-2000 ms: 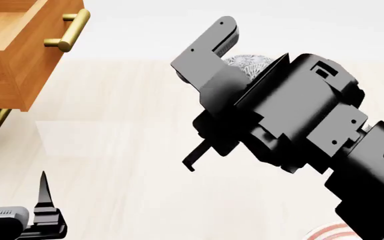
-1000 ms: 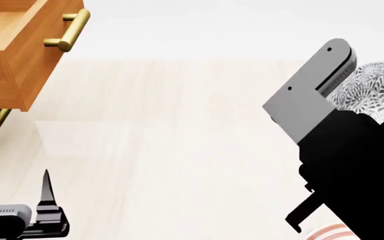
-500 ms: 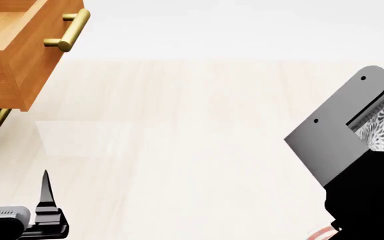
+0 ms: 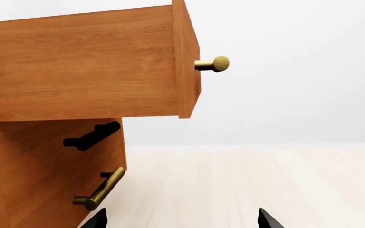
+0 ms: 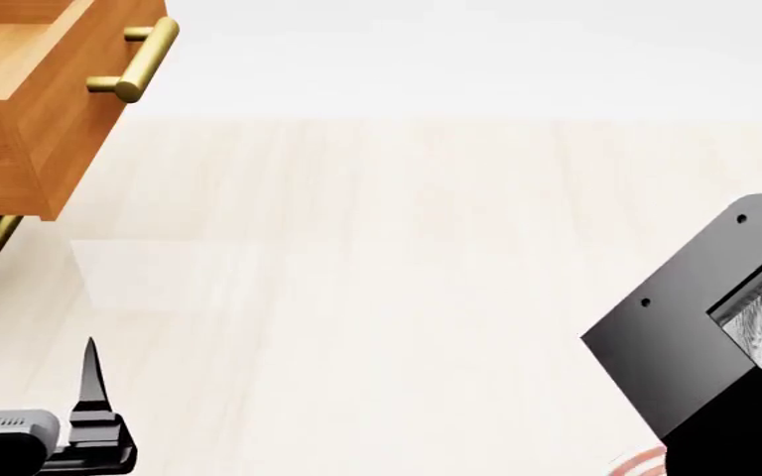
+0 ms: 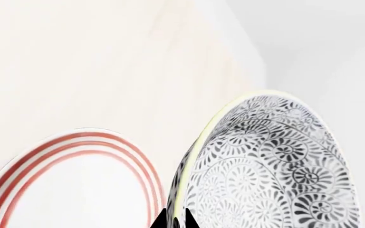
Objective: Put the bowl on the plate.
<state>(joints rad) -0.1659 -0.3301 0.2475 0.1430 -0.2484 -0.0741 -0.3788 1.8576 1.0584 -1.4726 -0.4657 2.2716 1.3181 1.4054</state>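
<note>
Right gripper (image 6: 175, 221) clamped on the pale rim of the bowl (image 6: 271, 166), held up off the worktop (image 5: 395, 258) beside the plate (image 6: 68, 190), not on it. Left gripper (image 4: 179, 219) low near the open wooden drawer (image 4: 87, 66), fingertips spread apart, nothing between them

My right gripper (image 6: 175, 222) shows only as two dark fingertips pinched close on the pale rim of the bowl (image 6: 277, 171), one tip on each side of the wall. Bowl is tilted, its grey-and-white floral inside facing the camera. The plate (image 6: 116, 149), white with red rings, lies on the pale wooden tabletop (image 6: 93, 66), just beside the bowl.
</note>
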